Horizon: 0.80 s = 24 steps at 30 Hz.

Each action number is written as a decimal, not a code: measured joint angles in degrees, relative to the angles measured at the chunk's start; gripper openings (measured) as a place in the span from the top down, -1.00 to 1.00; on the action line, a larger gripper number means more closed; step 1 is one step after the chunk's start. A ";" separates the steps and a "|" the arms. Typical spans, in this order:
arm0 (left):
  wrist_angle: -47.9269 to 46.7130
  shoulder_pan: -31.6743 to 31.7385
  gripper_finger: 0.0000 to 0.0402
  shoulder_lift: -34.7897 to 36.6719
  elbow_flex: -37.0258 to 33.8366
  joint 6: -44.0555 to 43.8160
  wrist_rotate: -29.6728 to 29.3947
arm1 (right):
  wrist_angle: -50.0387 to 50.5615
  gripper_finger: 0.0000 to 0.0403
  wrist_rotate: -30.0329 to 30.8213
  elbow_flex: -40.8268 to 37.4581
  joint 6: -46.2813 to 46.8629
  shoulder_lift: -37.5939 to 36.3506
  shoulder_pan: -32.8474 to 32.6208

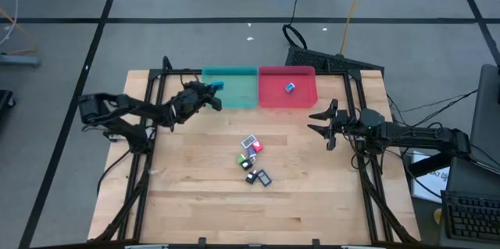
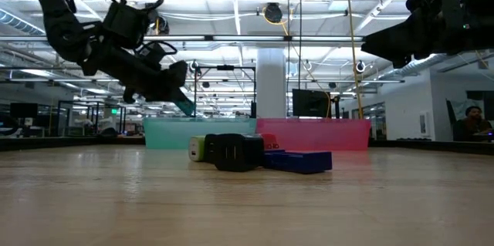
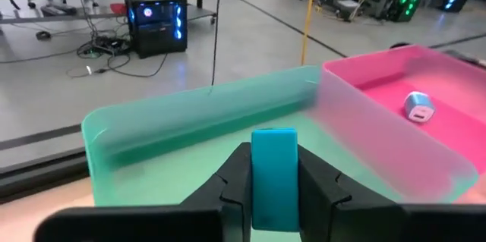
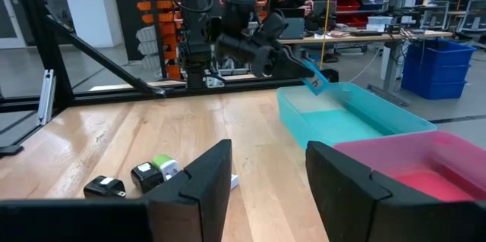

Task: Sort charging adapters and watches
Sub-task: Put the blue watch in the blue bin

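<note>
My left gripper is shut on a flat teal watch at the left end of the teal tray. The watch also shows in the low view and the right wrist view. A light blue charging adapter lies on the floor of the pink tray. Several adapters and watches lie in a loose cluster at mid-table. My right gripper waits open near the table's right side, nothing between its fingers. My left gripper pinches the watch's two long edges between its two fingers. The fingers lie along it, and its free end sticks out past the fingertips. They come from the table's left, slanting slightly down. The watch is lifted clear, above the teal tray.
The two trays stand side by side at the table's far edge, teal on the left, pink on the right. Bare wood lies between the cluster and the near edge. Dark frame bars run along both table sides.
</note>
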State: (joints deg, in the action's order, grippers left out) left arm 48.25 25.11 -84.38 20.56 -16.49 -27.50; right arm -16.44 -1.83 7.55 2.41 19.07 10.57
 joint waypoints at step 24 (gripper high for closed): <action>-5.85 1.71 0.48 -2.41 1.68 -3.31 -5.59 | 0.01 0.22 0.01 0.02 0.18 0.09 0.00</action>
State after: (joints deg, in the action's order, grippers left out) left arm 42.40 26.82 -86.78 22.24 -19.79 -33.09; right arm -16.43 -1.82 7.57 2.59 19.16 10.57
